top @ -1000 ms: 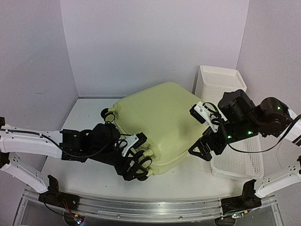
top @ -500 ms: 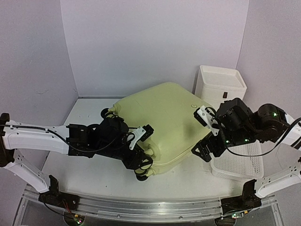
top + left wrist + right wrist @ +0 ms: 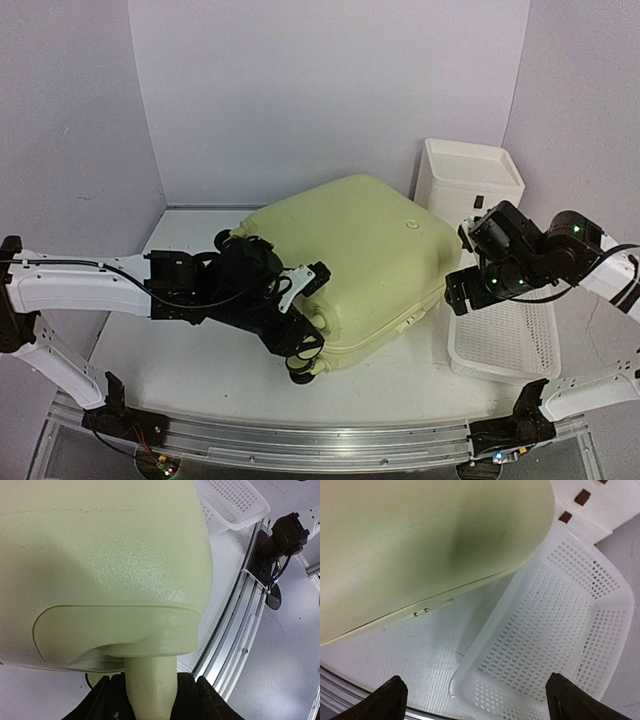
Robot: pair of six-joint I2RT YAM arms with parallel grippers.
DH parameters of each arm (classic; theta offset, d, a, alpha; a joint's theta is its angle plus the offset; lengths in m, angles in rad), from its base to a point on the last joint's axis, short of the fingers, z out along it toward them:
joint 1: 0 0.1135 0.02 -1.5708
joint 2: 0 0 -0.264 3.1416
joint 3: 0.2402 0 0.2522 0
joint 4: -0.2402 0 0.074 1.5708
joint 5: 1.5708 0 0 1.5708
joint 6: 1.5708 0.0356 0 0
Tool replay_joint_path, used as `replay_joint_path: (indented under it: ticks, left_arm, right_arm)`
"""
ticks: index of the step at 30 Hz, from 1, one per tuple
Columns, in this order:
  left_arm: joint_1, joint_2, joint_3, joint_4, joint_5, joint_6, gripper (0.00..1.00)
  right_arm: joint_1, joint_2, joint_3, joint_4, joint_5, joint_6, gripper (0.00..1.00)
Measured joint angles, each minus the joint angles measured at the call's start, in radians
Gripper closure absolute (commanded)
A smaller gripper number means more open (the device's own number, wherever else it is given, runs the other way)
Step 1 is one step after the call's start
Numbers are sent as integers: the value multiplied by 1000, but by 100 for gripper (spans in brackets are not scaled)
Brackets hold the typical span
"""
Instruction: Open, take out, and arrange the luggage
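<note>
Here, left end effector (image 3: 150,694) tight on luggage (image 3: 352,240).

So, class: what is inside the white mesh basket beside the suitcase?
Nothing shows inside the basket: the right wrist view gives only its bare perforated floor and walls. From above, the right arm covers its far end.

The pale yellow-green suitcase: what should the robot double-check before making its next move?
1. Left gripper clamped on the near corner of the pale yellow-green hard-shell suitcase: ok.
2. Right gripper open, holding nothing: ok.
3. Suitcase opened: not ok, its seam looks closed.
4. White mesh plastic basket clear of the suitcase: cannot tell.
</note>
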Motion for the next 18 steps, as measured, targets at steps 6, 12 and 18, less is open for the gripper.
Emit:
replay_joint_path:
  ticks: [6, 12, 18]
  left_arm:
    - [-1, -5, 59, -82, -35, 0, 86]
    - [-6, -79, 110, -167, -121, 8, 94]
    - [-8, -124, 213, -227, -247, 50, 99]
  right_arm:
    - [-184, 11, -56, 19, -161, 27, 2]
    - [-256, 90, -57, 116, -321, 28, 2]
    - [-290, 76, -64, 267, -438, 87, 2]
